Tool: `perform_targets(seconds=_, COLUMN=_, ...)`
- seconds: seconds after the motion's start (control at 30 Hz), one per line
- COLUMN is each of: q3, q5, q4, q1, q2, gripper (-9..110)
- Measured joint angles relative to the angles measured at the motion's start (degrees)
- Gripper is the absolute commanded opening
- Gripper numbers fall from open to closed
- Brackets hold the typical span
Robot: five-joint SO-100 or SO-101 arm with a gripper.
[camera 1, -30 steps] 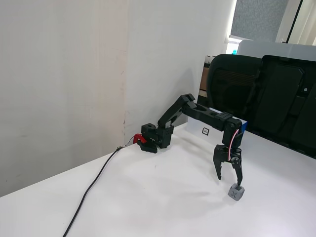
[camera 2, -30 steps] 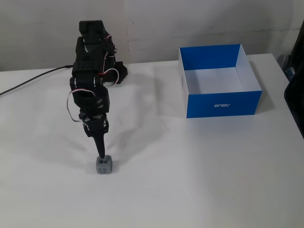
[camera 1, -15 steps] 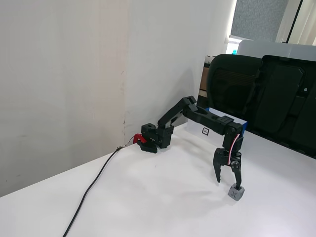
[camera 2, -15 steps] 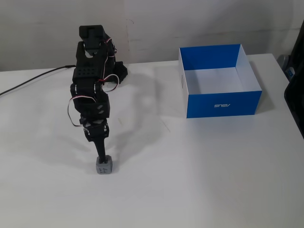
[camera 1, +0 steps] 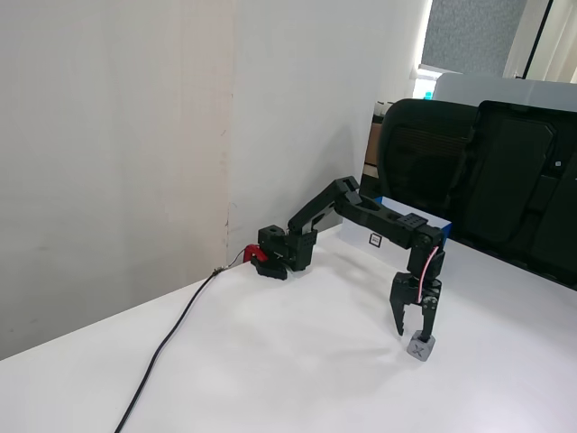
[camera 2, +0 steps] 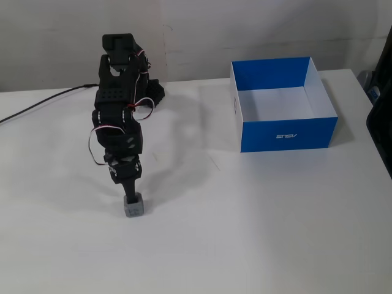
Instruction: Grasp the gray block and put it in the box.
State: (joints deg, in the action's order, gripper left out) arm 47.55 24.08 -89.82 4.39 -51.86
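Fingers of the gripper (camera 1: 413, 336) reach down around the gray block (camera 1: 420, 347), which sits on the white table (camera 2: 257, 220) in the lower left of the frame in the fixed view facing the arm (camera 2: 133, 206). We see the jaws moderately spread and not clamped; whether one already touches the cube, we cannot tell. To do this step well, we judge the fingers should straddle the block squarely, close on opposite flat faces, then lift straight up. We see the block as a small gray cube with rounded corners. We see the box (camera 2: 288, 131) well apart, upper right of that frame.
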Motion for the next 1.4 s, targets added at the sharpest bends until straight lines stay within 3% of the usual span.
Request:
perform_targets(seconds=0.03, q3=0.0, q5=0.0, q4=0.0, q1=-0.09, q2=0.0, gripper=0)
perform_targets(seconds=0.7, q3=0.26, q5=0.0, q4=-8.0, q1=0.97, q2=-3.08, gripper=0)
perform_targets(seconds=1.0, q3=9.49, q5=-0.35, q4=-10.11, q1=-0.18, q2=-17.58, gripper=0)
perform_targets(seconds=1.4, q3=34.45, q5=0.0, q4=-5.01, q1=-10.02, q2=-45.26, gripper=0)
